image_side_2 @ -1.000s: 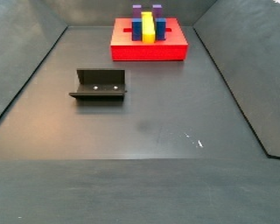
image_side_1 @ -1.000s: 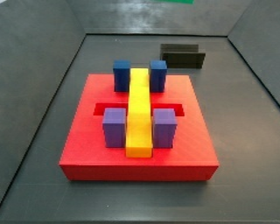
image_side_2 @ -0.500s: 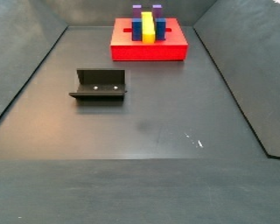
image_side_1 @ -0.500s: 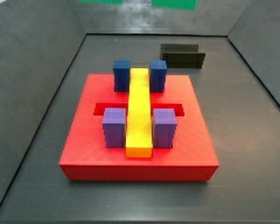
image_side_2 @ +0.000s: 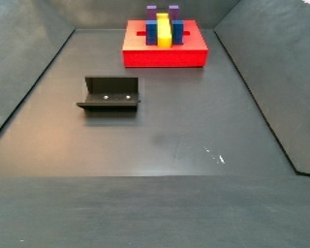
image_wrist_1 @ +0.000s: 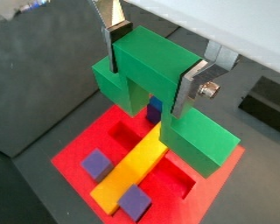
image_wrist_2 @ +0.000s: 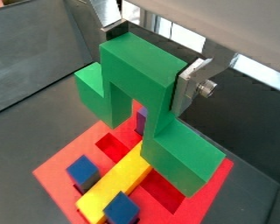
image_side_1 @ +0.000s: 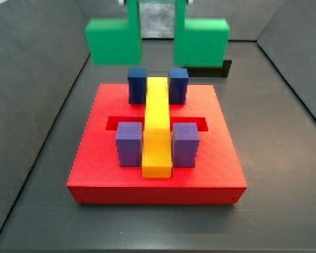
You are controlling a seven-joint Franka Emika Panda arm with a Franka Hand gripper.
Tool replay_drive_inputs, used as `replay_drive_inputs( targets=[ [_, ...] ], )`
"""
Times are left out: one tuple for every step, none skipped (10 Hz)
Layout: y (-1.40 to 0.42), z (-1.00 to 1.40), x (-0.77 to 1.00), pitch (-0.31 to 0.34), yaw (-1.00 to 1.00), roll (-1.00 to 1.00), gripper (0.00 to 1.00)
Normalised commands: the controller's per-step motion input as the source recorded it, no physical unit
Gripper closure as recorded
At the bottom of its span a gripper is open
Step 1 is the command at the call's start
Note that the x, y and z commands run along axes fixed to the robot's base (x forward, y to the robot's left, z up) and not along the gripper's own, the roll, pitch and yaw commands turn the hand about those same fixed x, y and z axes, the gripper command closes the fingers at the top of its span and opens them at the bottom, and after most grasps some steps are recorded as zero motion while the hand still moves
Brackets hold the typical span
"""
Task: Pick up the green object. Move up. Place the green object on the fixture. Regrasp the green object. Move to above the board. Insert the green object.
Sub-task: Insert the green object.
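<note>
The green object (image_side_1: 116, 42) is a bright-green bridge-shaped block with two legs pointing down. It hangs high above the far end of the board (image_side_1: 95, 163), a red slab with blue posts (image_side_1: 138, 83), purple posts (image_side_1: 127, 144) and a long yellow bar (image_side_1: 157, 126). My gripper (image_side_1: 157, 22) is shut on its middle bar. In both wrist views the silver fingers (image_wrist_1: 189, 88) (image_wrist_2: 187, 87) press on the two sides of the green object (image_wrist_1: 154, 58) (image_wrist_2: 137, 73), with the board (image_wrist_1: 116, 128) (image_wrist_2: 59, 168) below. The fixture (image_side_2: 109, 95) stands apart on the floor.
Dark sloped walls ring the floor in both side views. In a side view the fixture (image_side_1: 213, 68) lies behind the board, partly covered by a green leg. In the side view from the far end, the board (image_side_2: 165, 56) shows but neither gripper nor green object.
The gripper with the green object has come down into a side view; before, only a green sliver showed at that view's top edge. Board and fixture have not moved.
</note>
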Motion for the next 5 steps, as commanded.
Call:
replay_drive_inputs(
  targets=[
    [-0.09, -0.30, 0.02, -0.139, 0.00, 0.10, 1.00],
    [0.00, -0.21, 0.18, -0.046, 0.00, 0.15, 1.00],
    [0.00, -0.18, 0.26, -0.013, 0.01, 0.11, 1.00],
    [-0.03, -0.19, 0.22, -0.021, 0.02, 0.05, 1.00],
    [-0.09, -0.31, 0.11, -0.069, 0.08, 0.00, 1.00]
  ],
)
